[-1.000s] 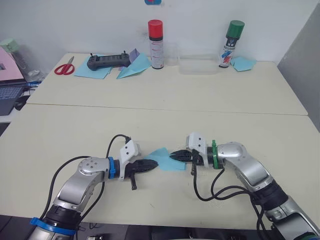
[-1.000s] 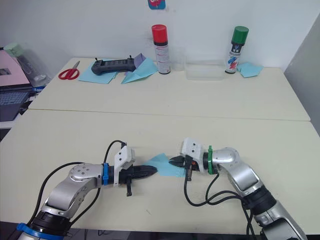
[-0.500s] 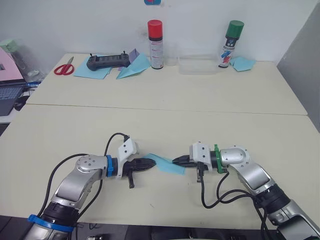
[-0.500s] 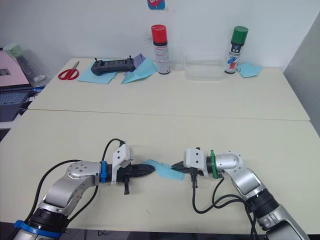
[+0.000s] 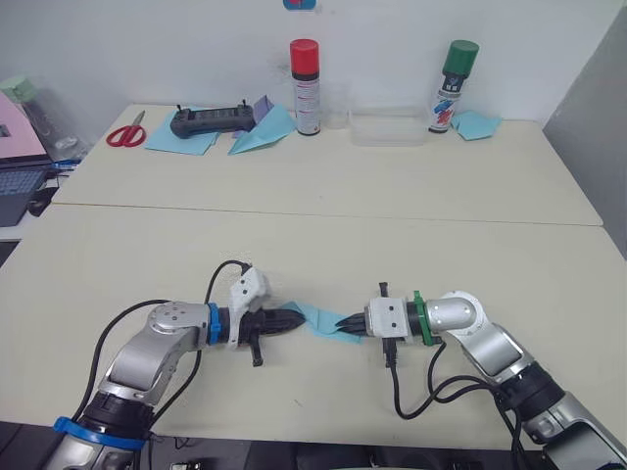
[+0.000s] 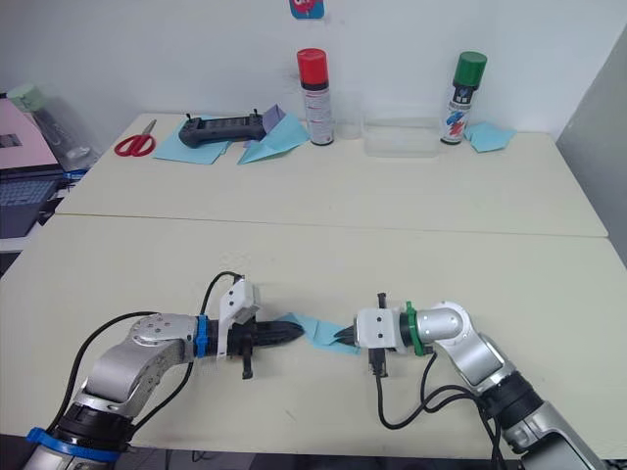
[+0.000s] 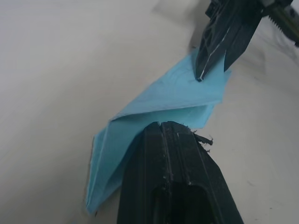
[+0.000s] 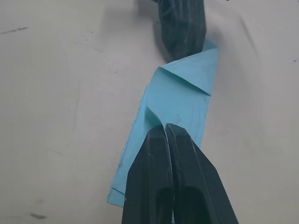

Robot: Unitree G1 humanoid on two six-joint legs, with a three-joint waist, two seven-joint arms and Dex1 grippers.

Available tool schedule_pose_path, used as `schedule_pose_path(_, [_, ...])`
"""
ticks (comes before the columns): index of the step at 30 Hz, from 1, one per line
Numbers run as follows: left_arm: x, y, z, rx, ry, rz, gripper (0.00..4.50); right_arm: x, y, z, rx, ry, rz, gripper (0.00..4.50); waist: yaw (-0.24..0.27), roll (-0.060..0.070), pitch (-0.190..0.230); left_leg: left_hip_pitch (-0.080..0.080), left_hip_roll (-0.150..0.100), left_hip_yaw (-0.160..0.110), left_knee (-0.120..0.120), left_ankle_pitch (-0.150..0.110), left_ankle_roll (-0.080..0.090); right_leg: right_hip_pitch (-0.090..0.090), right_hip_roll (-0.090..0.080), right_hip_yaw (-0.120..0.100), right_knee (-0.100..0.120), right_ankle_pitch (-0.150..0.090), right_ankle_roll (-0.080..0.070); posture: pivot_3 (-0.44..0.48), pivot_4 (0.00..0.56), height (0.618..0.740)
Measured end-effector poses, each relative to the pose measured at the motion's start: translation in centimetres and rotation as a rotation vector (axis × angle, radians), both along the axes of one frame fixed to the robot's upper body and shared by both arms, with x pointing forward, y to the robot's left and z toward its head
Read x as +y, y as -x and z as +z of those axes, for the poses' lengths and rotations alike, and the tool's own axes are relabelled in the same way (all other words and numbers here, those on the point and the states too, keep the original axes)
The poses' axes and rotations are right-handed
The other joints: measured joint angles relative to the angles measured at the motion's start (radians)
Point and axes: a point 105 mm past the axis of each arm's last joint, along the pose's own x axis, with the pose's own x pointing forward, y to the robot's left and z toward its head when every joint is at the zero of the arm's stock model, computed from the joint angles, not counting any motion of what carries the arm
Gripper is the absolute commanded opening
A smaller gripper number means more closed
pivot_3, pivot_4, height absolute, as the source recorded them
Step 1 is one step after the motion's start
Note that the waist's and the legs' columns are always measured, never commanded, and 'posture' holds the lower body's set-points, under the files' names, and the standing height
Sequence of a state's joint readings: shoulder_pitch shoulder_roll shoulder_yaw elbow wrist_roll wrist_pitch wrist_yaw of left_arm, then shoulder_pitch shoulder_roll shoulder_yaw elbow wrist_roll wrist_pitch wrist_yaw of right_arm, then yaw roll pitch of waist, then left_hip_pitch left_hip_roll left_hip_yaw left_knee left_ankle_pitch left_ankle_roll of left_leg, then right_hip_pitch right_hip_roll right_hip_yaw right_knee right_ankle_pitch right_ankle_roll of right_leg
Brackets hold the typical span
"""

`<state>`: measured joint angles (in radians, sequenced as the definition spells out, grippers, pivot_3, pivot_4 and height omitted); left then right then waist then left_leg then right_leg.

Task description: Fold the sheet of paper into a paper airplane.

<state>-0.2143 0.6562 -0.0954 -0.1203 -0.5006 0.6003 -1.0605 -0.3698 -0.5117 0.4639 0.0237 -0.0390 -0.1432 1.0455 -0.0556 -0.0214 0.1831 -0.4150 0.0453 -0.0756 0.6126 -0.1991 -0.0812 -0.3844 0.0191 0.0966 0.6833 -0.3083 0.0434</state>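
Both hands meet low over the pale, matte bench (image 5: pixel 411 245), near its front edge. Between them lies the sheet of paper (image 5: pixel 323 320): thin, light blue, folded over itself into a narrow, twisted strip with sharp creases and layered edges. The left hand (image 5: pixel 294 320) has its two black fingers pressed together, clamped on one end of the sheet. The right hand (image 5: pixel 345 323) faces it from the other side, fingers also closed tight, pinching the opposite end. In the left wrist view the fingers (image 7: pixel 173 158) show a ribbed, scuffed surface where they bite the paper's fold.

Along the far edge of the bench stands a red-capped spray can (image 5: pixel 306 86), tall and glossy, and a green-capped spray can (image 5: pixel 451 86) beside a small crumpled blue scrap (image 5: pixel 478 123). Between the cans sits a clear plastic tray (image 5: pixel 388 127); I can't tell whether anything is in it. Further left, a wider blue paper plane (image 5: pixel 263 129) with a purple flap, a dark handheld controller (image 5: pixel 214 120) resting on a flat blue sheet (image 5: pixel 176 138), and red-handled scissors (image 5: pixel 126 132).
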Motion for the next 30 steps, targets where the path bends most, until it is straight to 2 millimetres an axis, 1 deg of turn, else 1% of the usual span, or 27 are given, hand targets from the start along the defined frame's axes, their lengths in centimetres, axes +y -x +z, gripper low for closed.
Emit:
schedule_pose_path(2, [-0.9,-0.5,2.3,0.009,0.086,-0.016,0.0,-0.1,-0.1,0.0,-0.008,0.006,0.001,0.04,0.006,-0.001,0.0,0.0,0.0,-0.001,0.001,0.0,0.0,0.001,0.0,-0.001,0.0,0.0,0.0,0.0,0.15,0.74])
schedule_pose_path(3, [-1.5,-0.8,3.7,-0.013,0.122,-0.034,0.0,-0.1,-0.1,0.0,-0.014,0.01,0.003,0.04,0.006,-0.001,0.0,0.0,0.0,-0.001,0.001,0.0,0.0,0.001,0.0,-0.001,0.0,0.0,0.0,0.0,0.15,0.74])
schedule_pose_path(4, [-1.8,-1.0,4.7,-0.038,0.136,-0.045,0.0,-0.1,0.0,0.0,-0.02,0.011,0.007,0.04,0.006,-0.001,0.0,0.001,0.0,-0.001,0.001,0.0,0.0,0.002,0.0,-0.001,0.0,0.0,0.0,0.0,0.15,0.74])
schedule_pose_path(5, [-2.1,-1.1,5.3,-0.058,0.138,-0.053,0.0,-0.1,0.0,0.0,-0.023,0.011,0.011,0.04,0.005,-0.001,0.0,0.001,0.0,-0.001,0.001,0.0,0.0,0.002,0.0,-0.001,0.0,0.0,0.0,0.0,0.15,0.74])
schedule_pose_path(6, [-2.2,-1.2,5.5,-0.067,0.136,-0.059,0.0,0.0,0.0,-0.1,-0.023,0.011,0.012,0.04,0.005,-0.001,0.0,0.001,0.0,-0.001,0.001,0.0,0.0,0.003,0.0,-0.001,0.0,0.0,0.0,0.0,0.15,0.74])
schedule_pose_path(7, [-2.4,-1.2,5.3,-0.067,0.122,-0.063,0.0,0.0,0.0,-0.1,-0.023,0.01,0.014,0.04,0.003,-0.001,0.0,0.002,0.0,-0.001,0.001,0.0,0.0,0.003,0.0,0.0,0.0,0.0,0.0,0.0,0.15,0.74])
schedule_pose_path(10, [-2.7,-1.1,3.5,-0.042,0.064,-0.079,0.0,0.0,0.0,-0.1,-0.023,0.01,0.014,0.04,0.005,-0.001,0.0,0.002,0.0,-0.001,0.001,0.0,0.0,0.004,0.0,-0.001,0.0,0.002,-0.004,0.0,0.15,0.74])
schedule_pose_path(15, [-1.9,-1.3,-0.2,-0.077,-0.127,-0.112,0.0,-0.1,0.0,-0.1,-0.019,0.011,0.009,0.04,0.005,-0.001,0.0,0.003,-0.001,-0.001,0.001,0.0,0.0,0.004,0.0,-0.001,-0.001,0.002,-0.004,0.0,0.15,0.74])
schedule_pose_path(17, [-1.8,-1.5,-0.8,-0.115,-0.164,-0.13,0.0,-0.2,0.0,-0.1,-0.012,0.009,0.003,0.04,0.006,-0.001,0.0,0.003,-0.001,-0.001,0.001,0.0,0.0,0.005,0.0,-0.001,-0.001,0.002,-0.004,0.0,0.15,0.74])
schedule_pose_path(18, [-1.8,-1.5,-0.8,-0.14,-0.177,-0.142,0.0,-0.3,0.1,-0.1,-0.004,0.009,0.002,0.4,0.007,-0.001,0.0,0.003,-0.001,-0.001,0.001,0.0,0.0,0.005,0.0,-0.001,-0.001,0.002,-0.004,0.0,0.15,0.74])
schedule_pose_path(20, [-1.8,-1.6,-1.0,-0.159,-0.184,-0.153,0.0,-0.4,0.2,0.0,0.022,0.009,0.005,0.88,0.008,0.0,0.0,0.004,-0.001,-0.001,0.001,0.0,0.0,0.006,0.0,-0.001,-0.001,0.002,-0.004,0.0,0.15,0.74])
schedule_pose_path(22, [-1.9,-1.8,-1.2,-0.18,-0.185,-0.159,0.0,-0.7,0.6,-0.1,0.046,0.017,0.007,1.67,0.01,0.0,0.0,0.008,-0.001,-0.001,0.001,0.0,0.0,0.01,-0.001,-0.001,-0.001,0.001,-0.002,0.0,0.15,0.74])
schedule_pose_path(23, [-1.9,-1.8,-1.2,-0.188,-0.187,-0.162,0.0,-0.9,0.7,-0.1,0.049,0.019,0.005,1.95,0.011,0.0,0.0,0.01,-0.001,-0.001,0.001,0.0,0.0,0.012,-0.001,-0.001,-0.001,0.0,0.0,0.0,0.15,0.74])
schedule_pose_path(24, [-1.9,-1.8,-1.3,-0.194,-0.188,-0.163,0.0,-1.0,0.9,0.0,0.066,0.018,0.001,2.33,0.011,0.0,0.0,0.011,-0.001,-0.001,0.001,0.0,0.0,0.013,-0.001,0.0,-0.001,0.0,0.0,0.0,0.15,0.74])
schedule_pose_path(27, [-2.0,-1.9,-1.4,-0.208,-0.19,-0.165,0.0,-2.4,2.5,0.2,0.228,0.038,-0.005,2.33,0.015,0.0,0.0,0.013,-0.001,0.0,0.001,0.0,0.0,0.015,-0.001,0.001,-0.001,0.0,0.0,0.0,0.15,0.74])
schedule_pose_path(28, [-1.9,-1.9,-1.4,-0.21,-0.19,-0.163,0.0,-2.7,2.7,0.6,0.268,0.035,-0.015,2.33,0.015,0.0,0.0,0.013,-0.001,0.0,0.001,0.0,0.0,0.015,-0.001,0.001,-0.001,0.0,0.0,0.0,0.15,0.74])
schedule_pose_path(30, [-1.9,-1.9,-1.5,-0.214,-0.194,-0.161,0.0,-3.0,2.6,2.1,0.316,-0.004,-0.042,2.33,0.015,0.0,0.0,0.015,-0.001,0.0,0.001,0.0,0.0,0.015,-0.001,0.001,-0.001,0.0,0.0,0.0,0.15,0.74])
